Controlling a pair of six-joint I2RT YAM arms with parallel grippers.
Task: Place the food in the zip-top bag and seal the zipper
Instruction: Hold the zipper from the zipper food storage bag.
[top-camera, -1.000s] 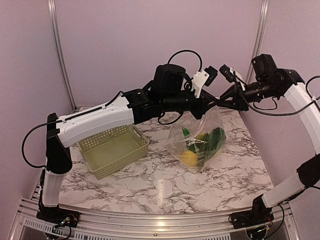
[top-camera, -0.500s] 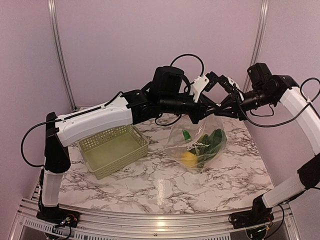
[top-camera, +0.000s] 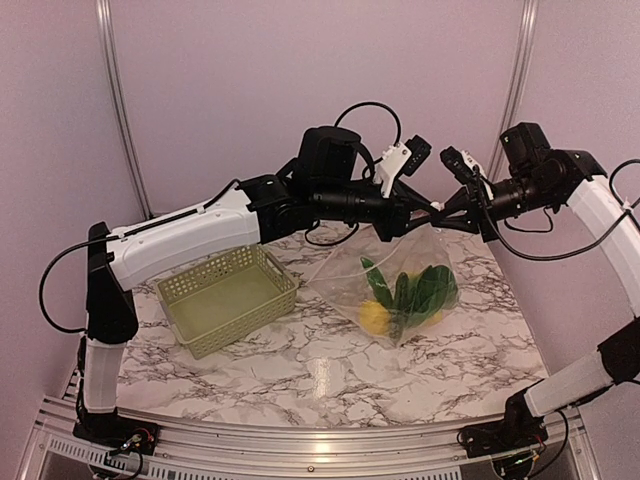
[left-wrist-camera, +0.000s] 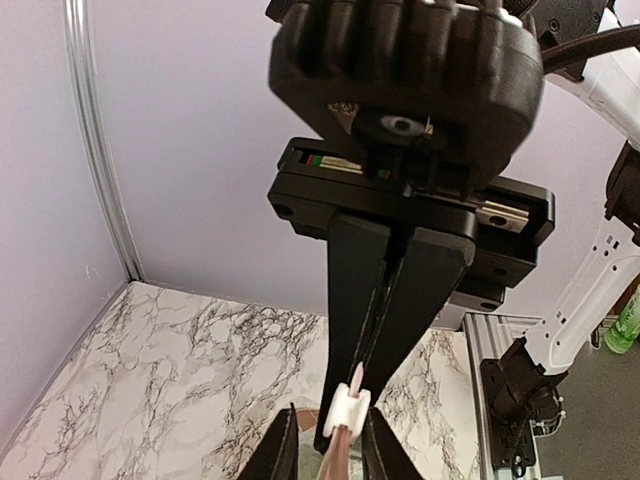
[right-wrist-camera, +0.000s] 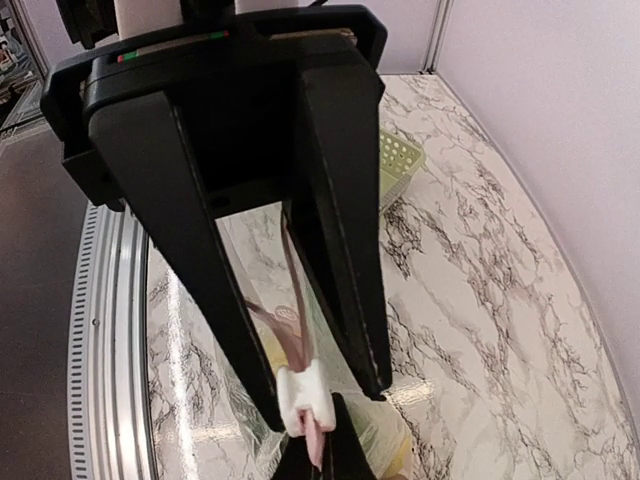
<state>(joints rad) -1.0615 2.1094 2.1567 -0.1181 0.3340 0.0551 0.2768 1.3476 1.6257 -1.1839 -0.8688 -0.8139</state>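
The zip-top bag (top-camera: 400, 262) hangs from my right gripper at the back right, its bottom resting on the marble. The food sits inside it: a yellow lemon (top-camera: 375, 316) and dark green pieces (top-camera: 425, 288). My right gripper (top-camera: 436, 212) (right-wrist-camera: 318, 442) is shut on the end of the zipper (right-wrist-camera: 297, 310), just beyond the white slider (right-wrist-camera: 305, 398). My left gripper (top-camera: 404, 214) (left-wrist-camera: 330, 412) faces it. Its jaws stand slightly apart on either side of the pink strip (left-wrist-camera: 340, 458), right behind the slider (left-wrist-camera: 348, 408).
A light green perforated basket (top-camera: 225, 295) stands left of the bag on the marble table (top-camera: 300, 370). Purple walls and metal posts (top-camera: 115, 100) close in the back. A metal rail (top-camera: 300, 445) runs along the near edge.
The right jaws have closed on the strip's end while the left jaws have loosened. The bag has sagged and spread wider, and the food inside has shifted.
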